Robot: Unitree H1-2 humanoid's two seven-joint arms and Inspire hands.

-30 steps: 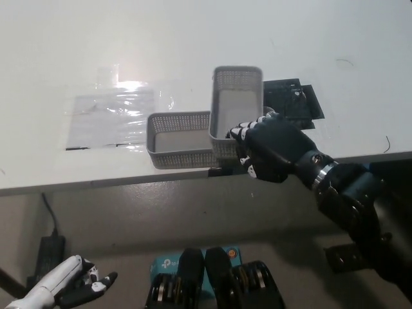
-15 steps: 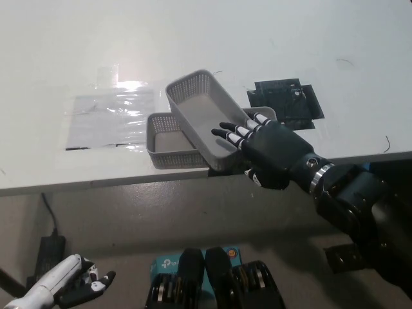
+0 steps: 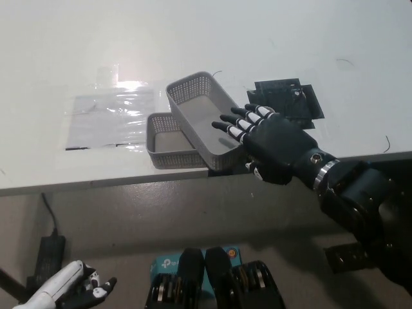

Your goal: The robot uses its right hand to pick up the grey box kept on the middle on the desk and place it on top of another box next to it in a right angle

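Looks like a lab or tech office setup to me: plain white counter [image 3: 193, 38] with a taped-down clear plastic sheet [image 3: 112, 116] and a black printed marker patch [image 3: 290, 102]. Under the counter there's a power adapter [image 3: 46, 254] with its cable on the floor, plus a teal network-gear box [image 3: 164, 264].

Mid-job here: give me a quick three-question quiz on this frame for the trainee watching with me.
1. True or false: the upper grey basket lies tilted across the lower grey basket.
2. The right hand is: A) clamped on the upper basket's rim, B) open with fingers spread at that basket's right edge, C) out of view.
3. Fill in: the white left hand rests at the picture's lower ____.

Key: 1 true; 2 B; 3 left.
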